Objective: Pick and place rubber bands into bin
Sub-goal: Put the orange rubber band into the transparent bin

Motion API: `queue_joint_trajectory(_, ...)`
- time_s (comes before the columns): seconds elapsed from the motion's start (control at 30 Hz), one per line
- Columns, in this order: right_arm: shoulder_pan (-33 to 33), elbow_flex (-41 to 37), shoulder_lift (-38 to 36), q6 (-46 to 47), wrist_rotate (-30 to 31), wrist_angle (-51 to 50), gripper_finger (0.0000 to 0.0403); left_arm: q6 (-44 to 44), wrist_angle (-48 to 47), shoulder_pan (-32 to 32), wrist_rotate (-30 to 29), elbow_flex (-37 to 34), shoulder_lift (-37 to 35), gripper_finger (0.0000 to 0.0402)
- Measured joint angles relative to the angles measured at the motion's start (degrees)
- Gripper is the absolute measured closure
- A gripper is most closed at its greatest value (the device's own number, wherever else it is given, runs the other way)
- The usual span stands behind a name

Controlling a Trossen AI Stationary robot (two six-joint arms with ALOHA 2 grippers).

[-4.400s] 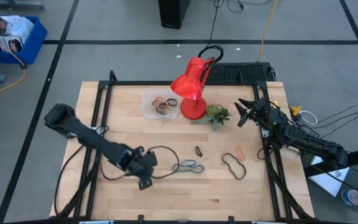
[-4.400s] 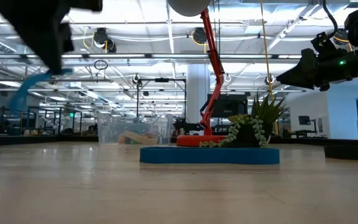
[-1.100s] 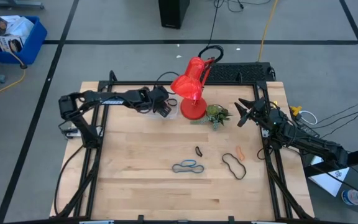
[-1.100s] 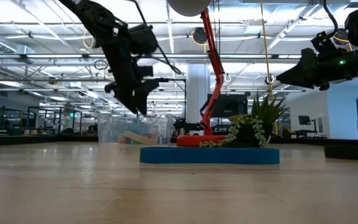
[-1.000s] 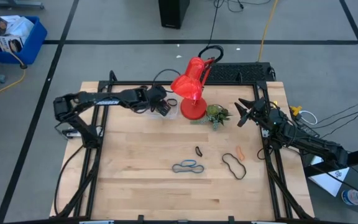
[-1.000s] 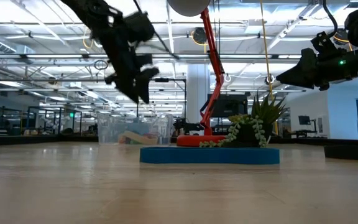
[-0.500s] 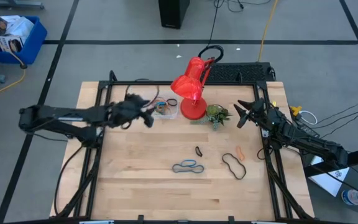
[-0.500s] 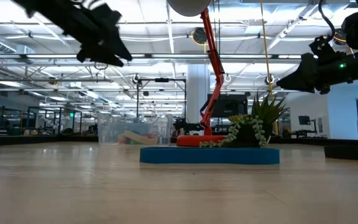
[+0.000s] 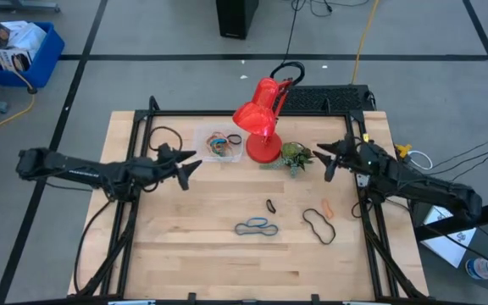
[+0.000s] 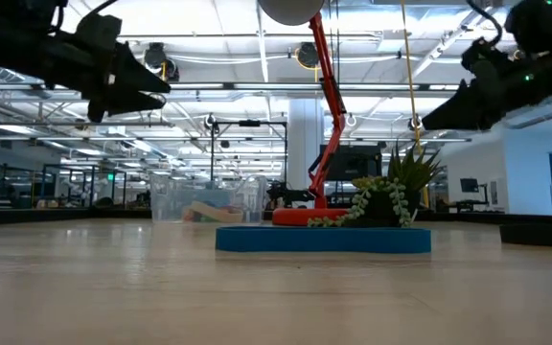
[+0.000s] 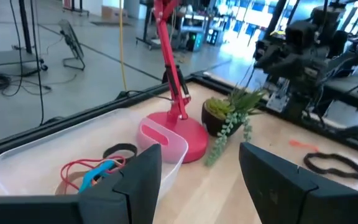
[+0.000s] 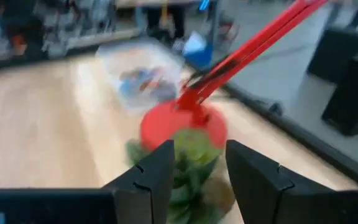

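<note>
Rubber bands (image 9: 219, 145) lie partly inside the clear bin (image 9: 203, 134) at the rear of the wooden surface (image 9: 193, 246), just beside the red lamp (image 9: 261, 119). Others rest on the bare wood nearer the front: a blue-grey loop (image 9: 257, 226), a small dark loop (image 9: 271, 205), an orange band (image 9: 328, 207) and a long black loop (image 9: 318, 225). Left end effector (image 9: 189, 165), fingers spread and empty, hovers just in front of the bin. Right end effector (image 9: 325, 161), also spread and empty, hangs beside the small plant (image 9: 296, 157).
</note>
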Motion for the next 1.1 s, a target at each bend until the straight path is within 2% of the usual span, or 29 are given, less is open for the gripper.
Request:
queue_joint_trajectory(0.4, 12.9, 20.0, 22.1, 1.5, 0.4, -16.7, 0.0261, 1.9, 1.5, 0.4, 0.0, -1.6, -5.8, 0.0178)
queue_joint_trajectory(0.57, 19.5, 27.3, 31.5, 2.2, 0.3, -30.3, 0.0261, -1.5, 1.4, 0.3, 1.9, -1.6, -5.9, 0.0178)
queue_joint_trajectory(0.67, 22.5, 29.7, 35.9, 11.9, 0.3, -39.5, 0.0261, -1.7, 1.3, 0.3, 3.6, -1.6, -5.5, 0.0178)
queue_joint_trajectory(0.77, 25.3, 29.9, 39.5, 26.7, -0.2, -47.5, 0.0261, -1.7, 1.3, 0.3, 4.5, -1.6, -5.6, 0.0178)
queue_joint_trajectory(0.9, 28.6, 29.9, 43.8, 41.8, -4.6, -55.5, 0.0261, -1.7, 1.3, 0.3, 5.1, -1.6, -5.6, 0.0179)
queue_joint_trajectory(1.1, 33.3, 27.8, 46.9, 51.4, -5.9, -54.3, 0.0261, -1.6, 1.0, 0.3, 5.1, -1.6, -5.5, 0.0178)
